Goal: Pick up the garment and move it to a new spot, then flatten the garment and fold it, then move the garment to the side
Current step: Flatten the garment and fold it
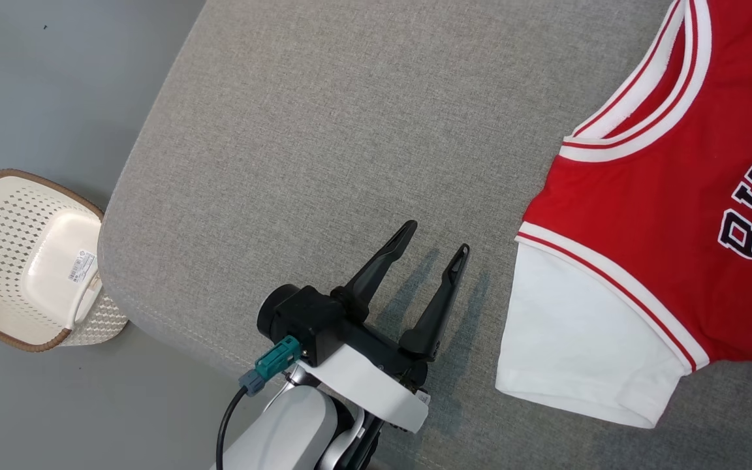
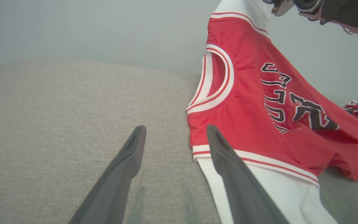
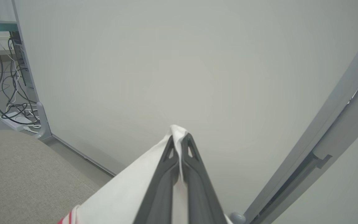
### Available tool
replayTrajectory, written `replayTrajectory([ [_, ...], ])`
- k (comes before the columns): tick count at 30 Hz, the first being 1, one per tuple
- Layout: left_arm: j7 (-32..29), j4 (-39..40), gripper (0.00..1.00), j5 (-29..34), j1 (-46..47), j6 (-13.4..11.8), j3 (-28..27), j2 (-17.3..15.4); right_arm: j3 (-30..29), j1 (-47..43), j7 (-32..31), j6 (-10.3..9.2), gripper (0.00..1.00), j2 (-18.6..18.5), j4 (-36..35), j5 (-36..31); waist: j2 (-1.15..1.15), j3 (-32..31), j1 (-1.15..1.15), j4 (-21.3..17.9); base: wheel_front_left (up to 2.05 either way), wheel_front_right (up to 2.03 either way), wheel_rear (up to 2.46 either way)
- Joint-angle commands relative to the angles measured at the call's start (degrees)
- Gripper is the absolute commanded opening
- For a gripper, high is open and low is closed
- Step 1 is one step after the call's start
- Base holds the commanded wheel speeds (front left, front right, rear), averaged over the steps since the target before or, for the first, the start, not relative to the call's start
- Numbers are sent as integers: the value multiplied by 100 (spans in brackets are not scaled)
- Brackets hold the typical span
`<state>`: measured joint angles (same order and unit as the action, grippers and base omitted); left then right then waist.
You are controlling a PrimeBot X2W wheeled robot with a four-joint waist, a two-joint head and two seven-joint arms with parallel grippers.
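The garment [image 1: 670, 215] is a red jersey with white sleeves, white-and-red trim and dark lettering, spread over the right of a grey cushion. My left gripper [image 1: 433, 240] hovers open just left of its near white sleeve [image 1: 578, 339], nothing between the fingers. In the left wrist view the garment [image 2: 259, 102] rises to the upper right, where its far white sleeve [image 2: 244, 7] is lifted beside my right arm. In the right wrist view my right gripper [image 3: 179, 140] is shut on a pinch of white sleeve cloth [image 3: 126, 193], held up against a pale wall.
The grey fabric cushion [image 1: 324, 150] has a rounded left edge dropping to grey floor. A cream perforated basket [image 1: 30, 261] stands on the floor at the left. Cables [image 3: 8, 93] and a power strip lie by the wall; a grey metal frame [image 3: 328, 146] slants past on the right.
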<state>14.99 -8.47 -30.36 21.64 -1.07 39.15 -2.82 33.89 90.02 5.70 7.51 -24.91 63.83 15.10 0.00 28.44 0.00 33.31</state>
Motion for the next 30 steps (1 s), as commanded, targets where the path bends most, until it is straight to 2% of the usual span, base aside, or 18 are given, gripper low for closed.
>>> replayTrajectory([
  [1, 26, 16, 100, -29, 31, -39, -13, -16, 11, 87, -25, -4, 0, 29, 259, -205, 0, 20, 0, 24, 0, 0, 0],
  [2, 26, 27, 100, -37, 30, -46, -13, -14, 24, 153, 16, -4, 100, 60, 388, -330, 0, 33, 0, 27, 0, 0, 0],
  [8, 26, -10, 100, 20, 84, -78, -76, -19, -223, -60, 86, -4, 100, 305, 855, -566, 0, -3, 0, -113, 0, 0, 0],
  [14, 26, -124, 100, 221, 118, -63, -266, -19, -553, -441, 470, -4, 100, 561, 912, -367, 0, -255, 0, -511, 0, 0, 0],
  [18, 26, -269, 100, 463, 75, -11, -468, -23, -746, -895, 788, -4, 100, 781, 836, -99, 0, -551, 0, -945, 0, 0, 0],
  [24, 26, -506, 100, 850, -97, 84, -880, -21, -946, -1773, 953, -4, 100, 964, 168, 369, 0, -974, 0, -1711, 0, 0, 0],
  [30, 26, -729, 100, 1098, -337, 157, -1377, -54, -1633, -3184, 952, -4, 100, 932, -1244, 771, 0, -1327, 0, -2453, 0, 0, 0],
])
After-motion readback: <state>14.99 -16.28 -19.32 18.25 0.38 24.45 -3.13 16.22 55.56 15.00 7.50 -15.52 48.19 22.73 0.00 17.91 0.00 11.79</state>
